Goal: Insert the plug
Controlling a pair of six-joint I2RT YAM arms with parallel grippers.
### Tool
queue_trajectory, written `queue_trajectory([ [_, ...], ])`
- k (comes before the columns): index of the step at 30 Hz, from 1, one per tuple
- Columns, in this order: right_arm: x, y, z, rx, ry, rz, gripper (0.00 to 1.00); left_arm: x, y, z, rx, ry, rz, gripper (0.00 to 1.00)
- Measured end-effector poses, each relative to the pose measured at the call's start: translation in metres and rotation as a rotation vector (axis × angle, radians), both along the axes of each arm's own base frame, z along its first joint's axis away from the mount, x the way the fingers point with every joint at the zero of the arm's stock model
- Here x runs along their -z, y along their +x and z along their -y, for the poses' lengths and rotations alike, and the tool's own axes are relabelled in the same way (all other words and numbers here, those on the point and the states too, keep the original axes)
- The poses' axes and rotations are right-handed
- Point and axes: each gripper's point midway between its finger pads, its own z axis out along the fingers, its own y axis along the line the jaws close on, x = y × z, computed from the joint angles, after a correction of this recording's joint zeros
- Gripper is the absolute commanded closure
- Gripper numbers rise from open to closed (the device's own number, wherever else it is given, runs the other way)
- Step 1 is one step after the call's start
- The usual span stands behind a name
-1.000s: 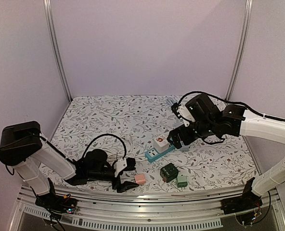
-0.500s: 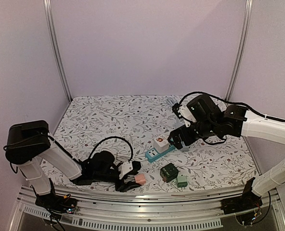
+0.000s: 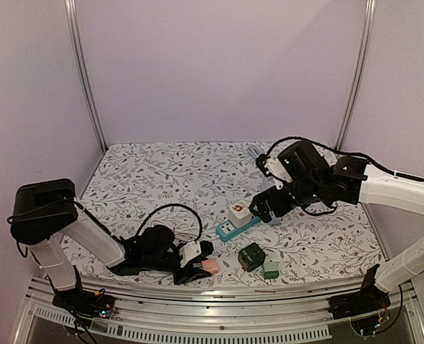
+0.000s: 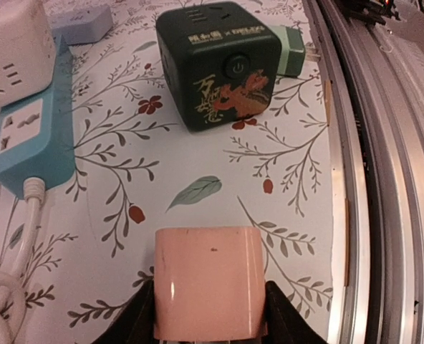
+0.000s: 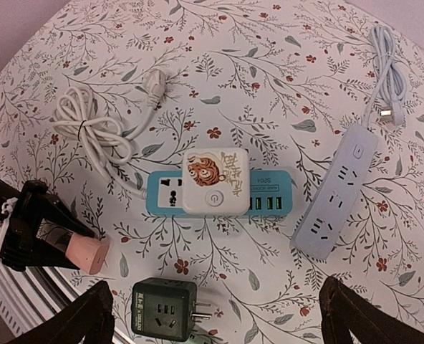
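Nothing inserted yet. The pink plug (image 4: pixel 207 279) lies on the worktop (image 4: pixel 198 165) by the near rail. It's apart from the blue power strip (image 5: pixel 273 183), which I judge to be the target and which already carries a white cube.

My left tool (image 4: pixel 207 319) is low at the plug, one finger against each side, pinching it; no lift visible.

My right tool (image 3: pixel 263 206) is spread wide and holds nothing, above the strip's far end.

Left to do: lift, carry, align, push in.

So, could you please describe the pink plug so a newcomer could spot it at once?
Find the floral table's near edge, just left of the dark green cube. There, between the fingers of the left pincer, lies the pink plug, the only pink thing there.
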Motion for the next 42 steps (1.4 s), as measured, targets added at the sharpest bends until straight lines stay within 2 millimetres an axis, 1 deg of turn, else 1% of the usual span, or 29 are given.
queue_trajectory([
  [4,0.0,-0.001,-0.001,-0.006,0.004,-0.005,0.01,0.0,0.0,0.0,0.0,0.0,0.0,0.8],
  [5,0.0,-0.001,-0.001,-0.008,0.005,-0.007,0.01,0.0,0.0,0.0,0.0,0.0,0.0,0.84],
  [6,0.0,-0.002,-0.002,-0.009,0.006,-0.008,0.01,0.0,0.0,0.0,0.0,0.0,0.0,0.9],
  [7,0.0,-0.002,-0.002,-0.01,0.006,-0.009,0.01,0.0,0.0,0.0,0.0,0.0,0.0,0.98],
  [8,0.001,-0.002,-0.001,-0.01,0.005,-0.01,0.01,-0.001,0.0,0.0,-0.001,0.0,0.0,1.0],
  [13,0.003,-0.005,0.002,-0.006,-0.007,-0.022,0.01,-0.014,0.004,0.0,-0.02,-0.032,0.028,1.0],
  [17,-0.002,-0.006,0.004,-0.004,0.002,-0.019,0.01,-0.028,0.008,-0.003,-0.049,-0.068,0.063,1.0],
  [22,-0.008,-0.007,0.006,-0.004,0.014,-0.011,0.01,-0.056,0.02,-0.001,-0.107,-0.137,0.122,1.0],
  [25,-0.01,-0.01,0.007,-0.008,0.004,-0.022,0.01,-0.079,0.029,0.001,-0.147,-0.186,0.165,1.0],
  [27,-0.014,-0.01,0.007,-0.01,0.004,-0.025,0.01,-0.093,0.035,0.004,-0.169,-0.214,0.195,1.0],
  [28,-0.018,-0.01,0.007,-0.011,0.009,-0.023,0.01,-0.102,0.04,0.006,-0.186,-0.234,0.218,1.0],
  [31,-0.024,-0.012,0.004,-0.021,0.027,-0.029,0.01,-0.122,0.051,0.008,-0.225,-0.285,0.284,1.0],
  [33,-0.026,-0.014,0.002,-0.03,0.036,-0.04,0.01,-0.134,0.056,0.009,-0.241,-0.324,0.341,1.0],
  [35,-0.029,-0.017,0.001,-0.035,0.04,-0.052,0.01,-0.141,0.061,0.008,-0.26,-0.363,0.405,1.0],
  [37,-0.032,-0.017,0.0,-0.036,0.04,-0.058,0.01,-0.137,0.065,0.006,-0.276,-0.369,0.455,1.0],
  [39,-0.036,-0.014,-0.003,-0.036,0.041,-0.061,0.01,-0.119,0.067,0.004,-0.275,-0.327,0.489,1.0],
  [42,-0.039,-0.009,-0.009,-0.036,0.028,-0.064,0.01,-0.086,0.072,0.0,-0.281,-0.223,0.52,1.0],
])
